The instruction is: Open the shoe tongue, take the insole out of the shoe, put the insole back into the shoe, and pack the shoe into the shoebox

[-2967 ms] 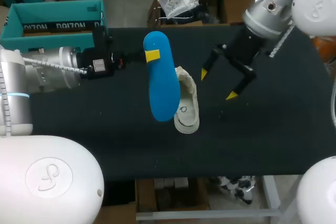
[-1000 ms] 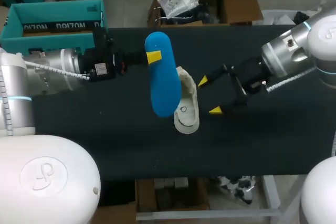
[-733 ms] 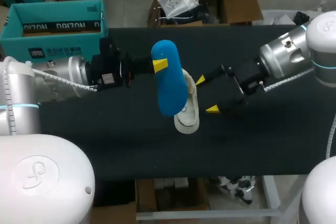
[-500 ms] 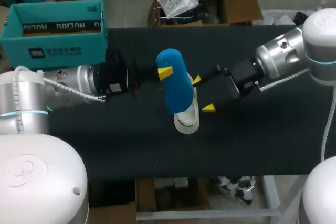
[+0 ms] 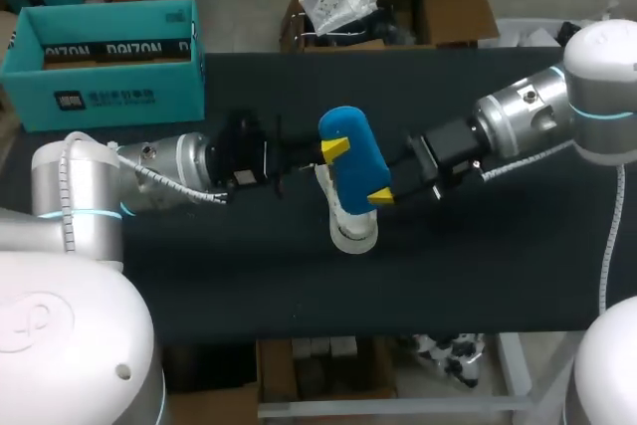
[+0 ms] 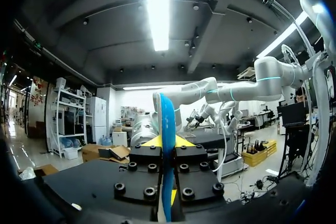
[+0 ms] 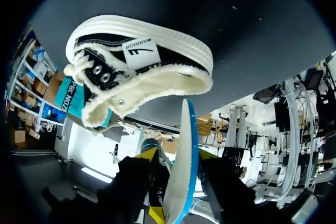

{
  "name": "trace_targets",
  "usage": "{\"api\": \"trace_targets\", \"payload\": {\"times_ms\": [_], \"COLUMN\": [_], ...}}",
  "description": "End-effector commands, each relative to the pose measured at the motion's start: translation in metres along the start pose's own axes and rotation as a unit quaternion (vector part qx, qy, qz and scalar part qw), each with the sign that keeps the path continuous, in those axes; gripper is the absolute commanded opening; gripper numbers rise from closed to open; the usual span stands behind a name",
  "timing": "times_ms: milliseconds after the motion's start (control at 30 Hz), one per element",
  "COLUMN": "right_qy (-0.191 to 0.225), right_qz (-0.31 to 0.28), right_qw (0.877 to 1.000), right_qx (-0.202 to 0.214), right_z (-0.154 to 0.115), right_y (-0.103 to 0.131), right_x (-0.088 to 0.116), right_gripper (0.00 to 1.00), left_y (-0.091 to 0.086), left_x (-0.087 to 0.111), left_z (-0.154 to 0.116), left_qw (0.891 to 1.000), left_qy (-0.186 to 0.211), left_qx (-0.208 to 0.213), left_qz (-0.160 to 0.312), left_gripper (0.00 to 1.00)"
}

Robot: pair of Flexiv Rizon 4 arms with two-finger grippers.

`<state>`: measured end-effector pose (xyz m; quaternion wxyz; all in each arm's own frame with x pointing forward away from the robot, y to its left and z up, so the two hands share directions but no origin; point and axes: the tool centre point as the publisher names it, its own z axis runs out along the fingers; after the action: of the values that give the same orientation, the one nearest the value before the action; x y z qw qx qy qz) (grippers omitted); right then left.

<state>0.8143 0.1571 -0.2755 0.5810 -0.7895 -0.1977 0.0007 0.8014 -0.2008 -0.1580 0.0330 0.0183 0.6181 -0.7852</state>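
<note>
Above shoe (image 5: 350, 236), seemingly — insole (image 5: 358, 161) in left gripper (image 6: 168, 141)

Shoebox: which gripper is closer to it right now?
Left. The left gripper holds the insole on the side facing the shoebox; the right gripper is at the insole's far side, farther off.

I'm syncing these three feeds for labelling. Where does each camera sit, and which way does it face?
Head view: above and behind the robot, looking down on the table; left arm and right arm enter from the sides, meeting at the insole.
Left wrist view: on the left wrist, looking sideways across the table; left gripper shows, shut on the insole.
Right wrist view: on the right wrist, facing the shoe; right gripper shows, at the insole.
Shared: all three show the insole.
</note>
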Motion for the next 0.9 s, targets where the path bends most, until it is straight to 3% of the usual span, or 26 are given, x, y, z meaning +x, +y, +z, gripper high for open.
{"api": "trace_targets", "payload": {"times_ms": [33, 167, 400, 433, 500, 667, 700, 733, 900], "right_qy": [0.004, 0.009, 0.013, 0.013, 0.011, 0.009, 0.009, 0.008, -0.001], "right_qz": [0.000, 0.003, 0.002, 0.002, 0.002, -0.005, -0.006, -0.009, -0.023], "right_qw": [1.000, 1.000, 1.000, 1.000, 1.000, 1.000, 1.000, 1.000, 1.000], "right_qx": [0.008, 0.006, 0.005, 0.005, 0.005, 0.010, 0.011, 0.012, 0.012], "right_z": [-0.001, -0.002, -0.002, -0.002, -0.002, 0.000, 0.000, 0.000, 0.001], "right_y": [0.002, 0.001, 0.000, 0.000, 0.001, 0.002, 0.002, 0.002, -0.003], "right_x": [-0.002, -0.006, -0.006, -0.005, -0.003, -0.003, -0.004, -0.004, -0.012], "right_gripper": [0.38, 0.42, 0.39, 0.33, 0.00, 0.00, 0.00, 0.00, 0.00], "left_y": [0.006, 0.006, 0.008, 0.008, 0.009, 0.008, 0.007, 0.006, 0.000], "left_x": [-0.003, -0.005, -0.005, -0.005, -0.004, -0.006, -0.007, -0.007, -0.014], "left_z": [0.001, -0.003, -0.007, -0.008, -0.007, -0.011, -0.013, -0.015, -0.032], "left_qw": [1.000, 1.000, 1.000, 1.000, 1.000, 1.000, 0.999, 0.999, 0.994], "left_qy": [0.003, 0.003, 0.004, 0.004, 0.004, 0.012, 0.018, 0.022, 0.070], "left_qx": [0.014, 0.014, 0.016, 0.016, 0.016, 0.004, -0.003, -0.011, -0.063], "left_qz": [-0.001, -0.005, -0.008, -0.008, -0.009, -0.023, -0.030, -0.031, -0.055], "left_gripper": [0.00, 0.00, 0.00, 0.00, 0.00, 0.00, 0.32, 1.00, 1.00]}}
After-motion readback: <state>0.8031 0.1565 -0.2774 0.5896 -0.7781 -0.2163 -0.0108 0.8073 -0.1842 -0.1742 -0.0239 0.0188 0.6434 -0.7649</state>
